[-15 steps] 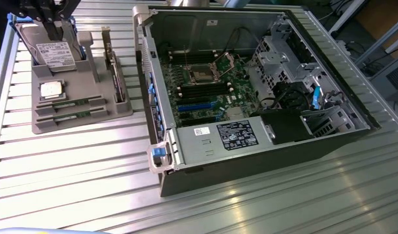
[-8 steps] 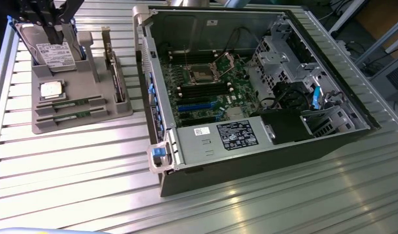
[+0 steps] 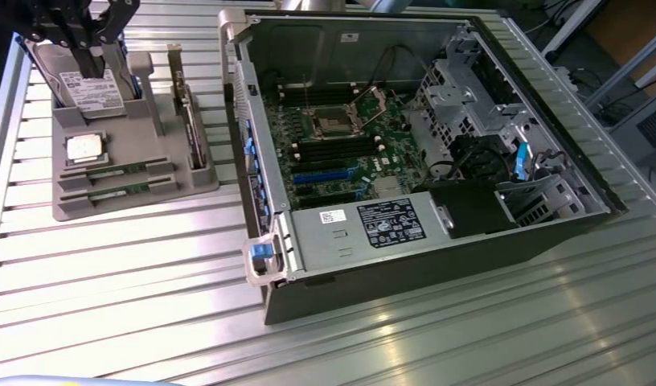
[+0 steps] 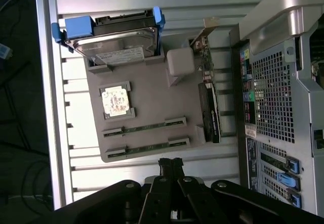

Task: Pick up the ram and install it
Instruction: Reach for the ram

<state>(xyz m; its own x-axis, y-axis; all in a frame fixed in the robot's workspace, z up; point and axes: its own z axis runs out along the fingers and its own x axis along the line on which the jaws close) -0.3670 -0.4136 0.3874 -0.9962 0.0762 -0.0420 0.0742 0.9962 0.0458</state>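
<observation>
**Counter** (image 3: 113, 273): a slatted metal surface that carries every item below.

**Computer case** (image 3: 414, 265): lies open on its side across the centre and right of the exterior view. The power supply (image 3: 360, 229), marked with a black label, sits along the near edge. Behind it the green motherboard (image 3: 344, 153) is exposed, with the processor socket (image 3: 334, 122) toward the far side.

**Grey fixture tray** (image 3: 194, 183): rests on the counter at the exterior view's left, just beside the case. From its near edge to its far edge it holds:

1. The ram stick (image 3: 119, 191), seated edge-up in the front slot.
2. A second ram stick (image 3: 119, 170), parallel to the first in the next slot and apart from it.
3. The square silver processor (image 3: 84, 149), lying flat in its recess.
4. The hard drive (image 3: 92, 92), standing upright with its white label facing forward.

An expansion card (image 3: 189, 121) stands on edge along the tray side nearest the case.

**Pincer** (image 4: 170, 164): is at the upper left of the exterior view, raised above the tray. Its fingers are pressed together and hold nothing. Both ram sticks sit untouched in their slots.
</observation>
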